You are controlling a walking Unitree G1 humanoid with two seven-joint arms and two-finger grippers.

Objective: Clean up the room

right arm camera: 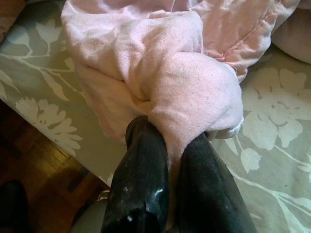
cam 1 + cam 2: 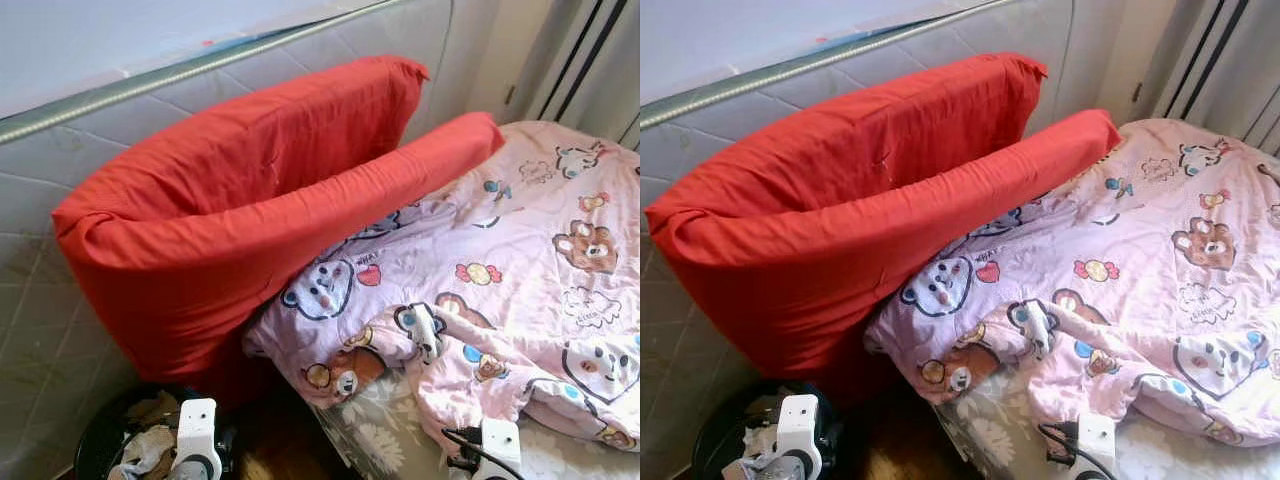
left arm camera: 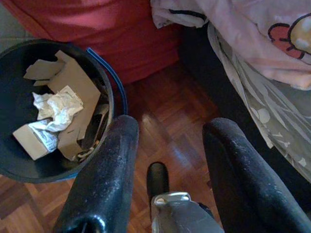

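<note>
One folded red cushion [image 2: 250, 210] leaned against the quilted wall, with the pink cartoon blanket [image 2: 520, 290] rumpled on the bed at 3 o'clock. Left wrist view: the left tool [image 3: 170, 145] hung spread above parquet, beside a black bin [image 3: 53, 111] holding crumpled paper. Right wrist view: the right tool [image 1: 170, 165] pinched a blanket fold over the floral sheet [image 1: 272, 126].

Floor gap [image 3: 165, 121] between bin [image 3: 109, 92], bed [image 3: 272, 136]

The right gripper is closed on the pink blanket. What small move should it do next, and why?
Probably pull the blanket gently toward the foot of the bed. The right gripper already pinches a fold of it, and it lies bunched over the grey flowered sheet. The left gripper hangs open beside the bin.
</note>
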